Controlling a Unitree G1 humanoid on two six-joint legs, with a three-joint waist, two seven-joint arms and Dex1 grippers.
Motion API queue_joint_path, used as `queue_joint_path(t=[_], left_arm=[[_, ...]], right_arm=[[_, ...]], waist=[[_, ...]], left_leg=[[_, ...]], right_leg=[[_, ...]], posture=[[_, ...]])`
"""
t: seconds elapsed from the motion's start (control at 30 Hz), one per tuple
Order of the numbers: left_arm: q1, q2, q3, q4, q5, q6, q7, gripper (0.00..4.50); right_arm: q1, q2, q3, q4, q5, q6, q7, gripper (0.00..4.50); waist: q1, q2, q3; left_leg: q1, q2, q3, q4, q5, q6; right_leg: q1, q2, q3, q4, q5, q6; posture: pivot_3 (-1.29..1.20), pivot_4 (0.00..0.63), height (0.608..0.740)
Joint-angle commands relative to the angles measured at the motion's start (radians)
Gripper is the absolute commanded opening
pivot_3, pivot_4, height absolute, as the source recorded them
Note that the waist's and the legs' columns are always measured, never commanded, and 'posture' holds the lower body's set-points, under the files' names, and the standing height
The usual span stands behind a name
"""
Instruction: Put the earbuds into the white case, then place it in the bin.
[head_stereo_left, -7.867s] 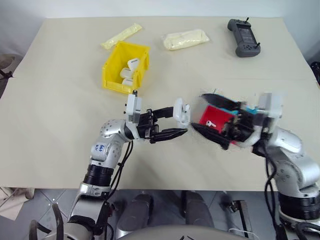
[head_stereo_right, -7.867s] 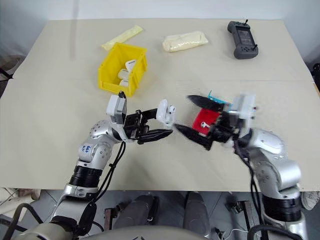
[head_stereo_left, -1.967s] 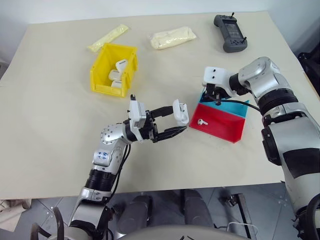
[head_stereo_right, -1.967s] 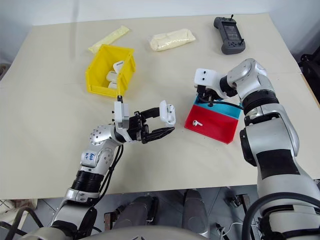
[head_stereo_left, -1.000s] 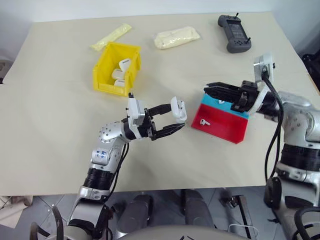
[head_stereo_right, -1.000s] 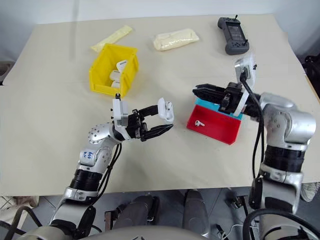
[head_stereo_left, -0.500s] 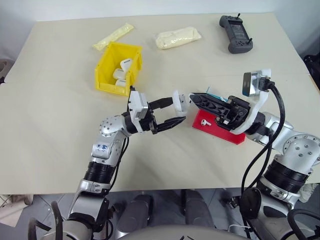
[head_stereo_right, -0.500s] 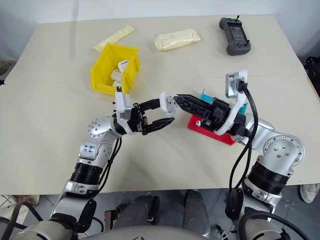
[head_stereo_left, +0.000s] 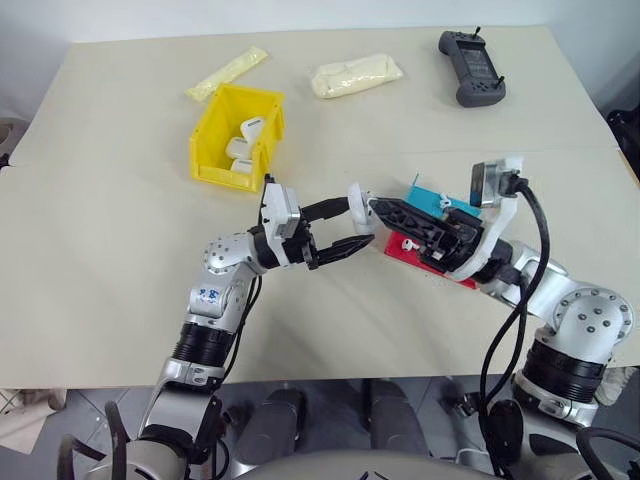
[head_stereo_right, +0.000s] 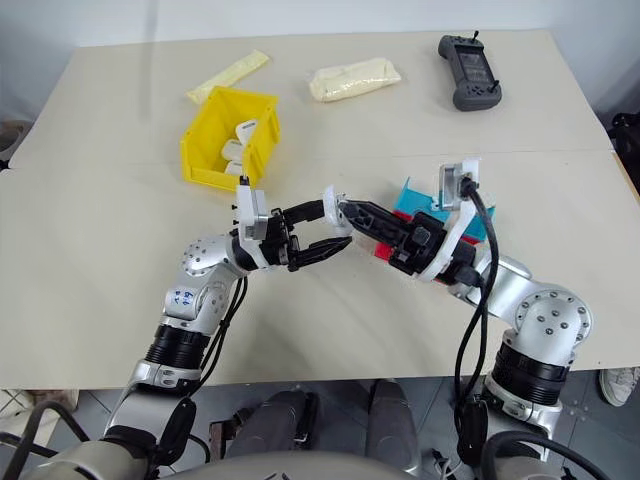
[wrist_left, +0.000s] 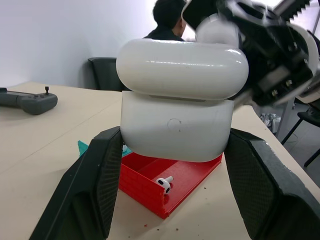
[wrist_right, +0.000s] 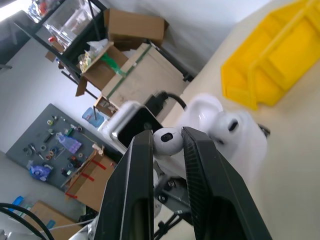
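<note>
Right gripper (wrist_right: 167, 142), pinching 1 earbud (wrist_right: 167, 140), now swung from red tray (head_stereo_left: 437, 268) to white case (wrist_left: 178, 110), clamped in left gripper (head_stereo_left: 355, 225). Insertion looks imminent; two more earbuds wait in trays.

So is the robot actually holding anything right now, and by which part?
Yes: the left gripper clamps the case by its lower body; the right gripper pinches an earbud by its head.
</note>
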Motion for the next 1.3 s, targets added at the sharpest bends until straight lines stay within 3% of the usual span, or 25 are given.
queue_joint_path(t=[0.03, 0.67, 1.1, 1.3], left_arm=[[-0.015, 0.000, 0.007, -0.034, -0.010, -0.012, -0.003, 2.72], [-0.021, -0.008, 0.013, -0.031, -0.019, -0.021, -0.006, 2.72], [-0.018, -0.027, 0.017, -0.032, -0.020, -0.022, -0.014, 2.72], [-0.001, -0.005, 0.027, -0.051, -0.029, -0.009, -0.024, 2.72]], right_arm=[[0.015, -0.010, 0.027, -0.004, 0.022, -0.051, -0.002, 0.46], [0.079, -0.074, 0.099, 0.017, 0.085, -0.151, -0.027, 0.46], [0.058, -0.137, 0.109, 0.020, 0.104, -0.181, -0.020, 4.49], [0.128, -0.257, 0.062, -0.008, 0.025, -0.214, 0.098, 4.49]], waist=[[0.000, 0.000, 0.000], [0.001, 0.000, 0.000], [0.002, 0.000, 0.000], [0.008, 0.000, 0.000]], left_leg=[[0.000, 0.000, 0.000, 0.000, 0.000, 0.000], [0.000, 0.000, 0.000, 0.000, 0.000, 0.000], [0.000, 0.000, 0.000, 0.000, 0.000, 0.000], [0.000, 0.000, 0.000, 0.000, 0.000, 0.000]], right_leg=[[0.000, 0.000, 0.000, 0.000, 0.000, 0.000], [0.000, 0.000, 0.000, -0.001, 0.000, 0.000], [0.000, 0.000, 0.000, -0.001, 0.000, 0.000], [0.001, 0.000, 0.000, -0.001, 0.000, 0.000]], posture=[[0.00, 0.150, 0.740], [0.00, 0.150, 0.740], [0.00, 0.150, 0.740], [0.00, 0.150, 0.740]])
